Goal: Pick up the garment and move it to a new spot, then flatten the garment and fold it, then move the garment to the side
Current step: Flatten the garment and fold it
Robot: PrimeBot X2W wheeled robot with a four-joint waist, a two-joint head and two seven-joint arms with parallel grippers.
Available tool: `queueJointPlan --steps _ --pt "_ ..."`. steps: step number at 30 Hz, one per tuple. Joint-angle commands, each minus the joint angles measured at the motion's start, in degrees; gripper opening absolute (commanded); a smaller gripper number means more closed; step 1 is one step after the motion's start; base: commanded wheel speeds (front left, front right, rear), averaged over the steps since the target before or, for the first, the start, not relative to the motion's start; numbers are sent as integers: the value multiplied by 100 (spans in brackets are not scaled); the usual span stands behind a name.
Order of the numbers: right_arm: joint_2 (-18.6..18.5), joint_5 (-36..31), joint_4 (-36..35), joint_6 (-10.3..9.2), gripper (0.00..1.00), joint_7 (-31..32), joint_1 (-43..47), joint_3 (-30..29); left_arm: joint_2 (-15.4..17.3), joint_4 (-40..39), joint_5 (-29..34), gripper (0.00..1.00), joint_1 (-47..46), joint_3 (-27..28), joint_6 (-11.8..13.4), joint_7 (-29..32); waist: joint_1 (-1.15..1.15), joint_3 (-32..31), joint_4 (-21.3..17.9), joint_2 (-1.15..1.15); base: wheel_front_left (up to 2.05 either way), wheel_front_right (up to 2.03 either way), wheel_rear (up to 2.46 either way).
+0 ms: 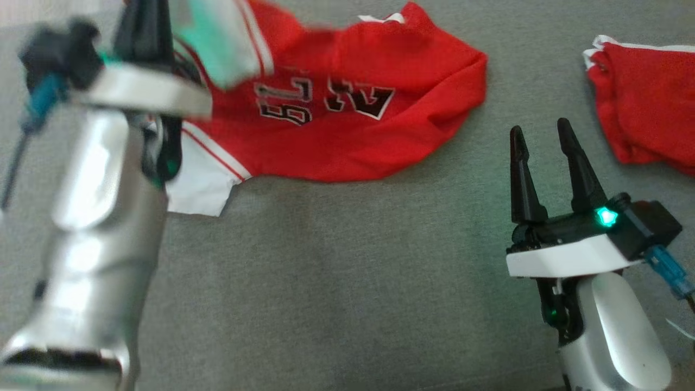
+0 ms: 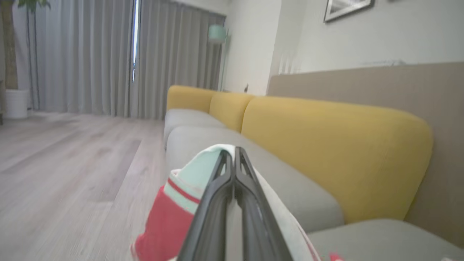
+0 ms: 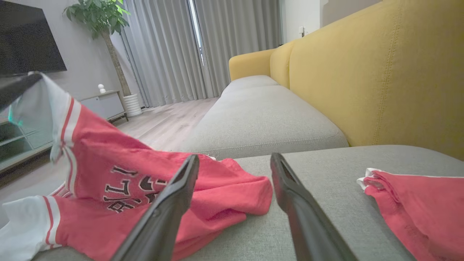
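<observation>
left claw (image 1: pixel 142 27) — clamped on jersey (image 1: pixel 347 125) sleeve | right claw (image 1: pixel 541 133) — fingers apart, clear of jersey

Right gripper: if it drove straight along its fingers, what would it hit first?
Probably bare grey seat cushion: the open right gripper aims between the lettered red garment and the other red garment; depth unclear.

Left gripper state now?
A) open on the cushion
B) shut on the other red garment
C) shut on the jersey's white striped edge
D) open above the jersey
C: the left gripper is pinched shut on the white, red-striped edge of the jersey.
</observation>
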Motion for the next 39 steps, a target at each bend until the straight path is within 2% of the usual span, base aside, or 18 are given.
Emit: queueJointPlan --steps 1,6,11,16,24,29,34,37,39 --pt "-9 56 -156 37 100 -37 -183 173 225 -150 -2 0 -539 113 -39 -46 0 -48 -64 0 0 0 0" --pt "-9 144 -116 37 100 -37 -197 242 244 -269 -40 0 -1446 -1 -102 -111 0 -171 -112 0 0 0 0" --pt "-9 164 -123 37 100 -37 -101 148 238 -872 -130 0 -1890 42 -126 -174 0 -302 65 0 0 0 0" --pt "-9 149 -130 37 100 -37 -37 91 310 -1269 -235 0 -1690 -82 -135 -179 0 -396 319 0 0 0 0" --pt "-9 58 -25 37 100 -37 51 112 649 -2025 -416 0 -920 -238 -127 -82 0 -579 691 0 0 0 0" --pt "-9 68 32 37 100 -37 120 135 668 -2967 -403 0 -769 -234 42 44 0 -770 722 0 0 0 0" --pt "-9 113 31 37 100 -37 146 197 657 -3898 -355 0 -771 -228 417 564 0 -858 627 0 0 0 0" --pt "-9 165 8 37 100 -37 115 247 787 -4031 -187 0 -776 -272 602 950 0 -790 492 0 0 0 0" --pt "-9 209 -24 37 100 -37 72 288 887 -3794 -157 0 -732 -292 676 1248 0 -689 372 0 0 0 0"
